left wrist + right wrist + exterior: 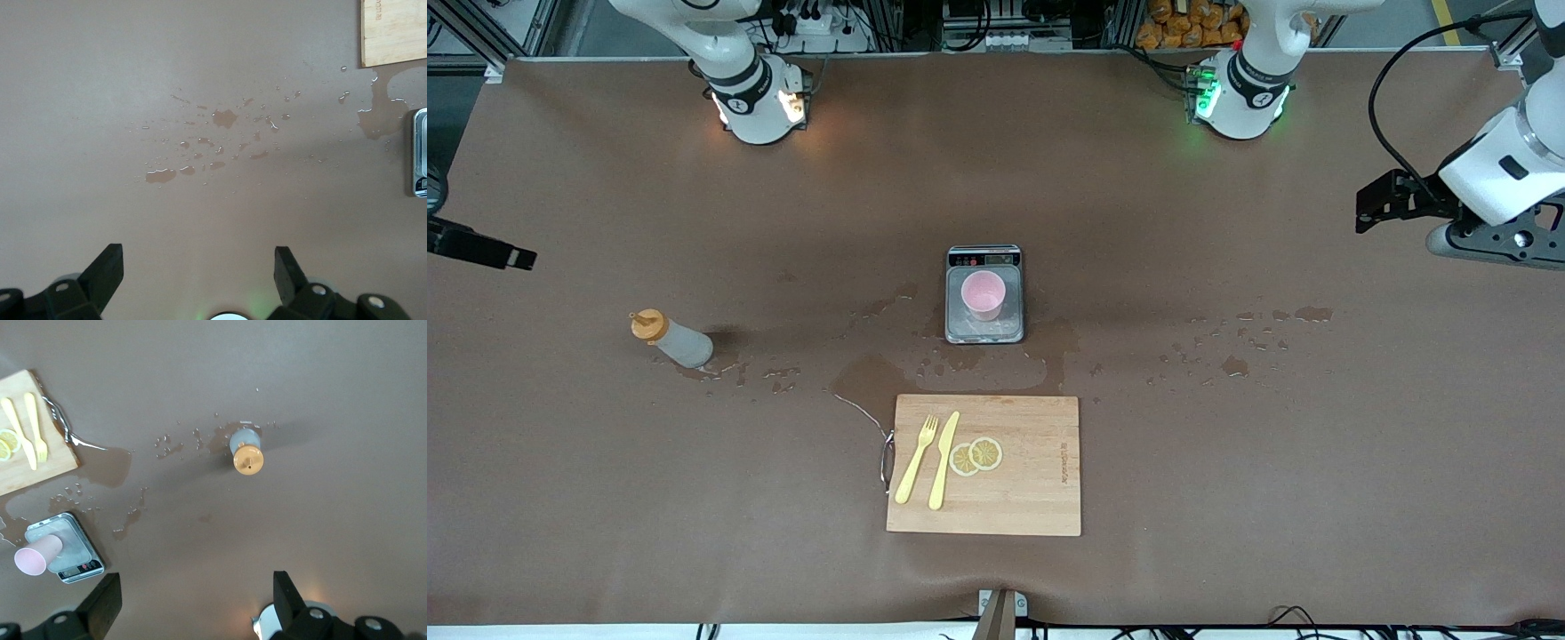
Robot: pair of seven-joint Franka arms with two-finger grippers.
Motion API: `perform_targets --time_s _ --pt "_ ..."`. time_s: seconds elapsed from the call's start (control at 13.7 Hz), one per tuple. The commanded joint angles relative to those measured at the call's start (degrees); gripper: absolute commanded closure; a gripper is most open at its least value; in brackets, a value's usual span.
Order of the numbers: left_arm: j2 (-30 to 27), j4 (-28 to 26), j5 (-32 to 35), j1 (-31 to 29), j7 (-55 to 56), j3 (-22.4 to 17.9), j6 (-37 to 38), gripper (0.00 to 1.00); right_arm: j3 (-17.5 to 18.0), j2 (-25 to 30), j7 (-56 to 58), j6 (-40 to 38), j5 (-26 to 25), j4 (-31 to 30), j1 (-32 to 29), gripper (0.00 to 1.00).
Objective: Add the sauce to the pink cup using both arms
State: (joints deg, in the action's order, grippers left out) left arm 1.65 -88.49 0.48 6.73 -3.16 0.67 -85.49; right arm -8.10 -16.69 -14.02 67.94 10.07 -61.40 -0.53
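The sauce bottle (671, 340), greyish with an orange cap, stands upright on the table toward the right arm's end; it also shows in the right wrist view (247, 453). The pink cup (983, 295) stands on a steel scale (984, 333) mid-table; both show in the right wrist view, cup (37, 555) and scale (77, 555). My right gripper (511, 258) hangs open and empty high over its end of the table (197, 587). My left gripper (1378, 203) hangs open and empty over its end (198, 263), above wet spots.
A wooden board (1032, 498) lies nearer the front camera than the scale, with a yellow fork (918, 458), knife (943, 460) and lemon slices (976, 455). A metal wire piece (886, 458) lies beside it. Wet patches (871, 378) spread around the scale and bottle.
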Motion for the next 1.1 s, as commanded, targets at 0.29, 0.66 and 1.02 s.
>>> perform_targets --time_s 0.29,0.66,1.02 --pt "-0.3 0.2 -0.8 0.0 -0.4 0.1 0.2 0.00 8.0 16.4 1.8 17.6 -4.9 -25.2 -3.6 0.00" --pt "-0.2 0.2 -0.7 -0.1 -0.4 0.1 0.2 0.00 8.4 17.0 1.8 20.2 -5.2 -27.4 -3.9 0.00" --pt "-0.2 0.2 -0.5 -0.1 -0.4 0.1 0.2 0.00 8.3 16.4 1.8 20.4 -8.1 -26.6 -2.8 0.00"
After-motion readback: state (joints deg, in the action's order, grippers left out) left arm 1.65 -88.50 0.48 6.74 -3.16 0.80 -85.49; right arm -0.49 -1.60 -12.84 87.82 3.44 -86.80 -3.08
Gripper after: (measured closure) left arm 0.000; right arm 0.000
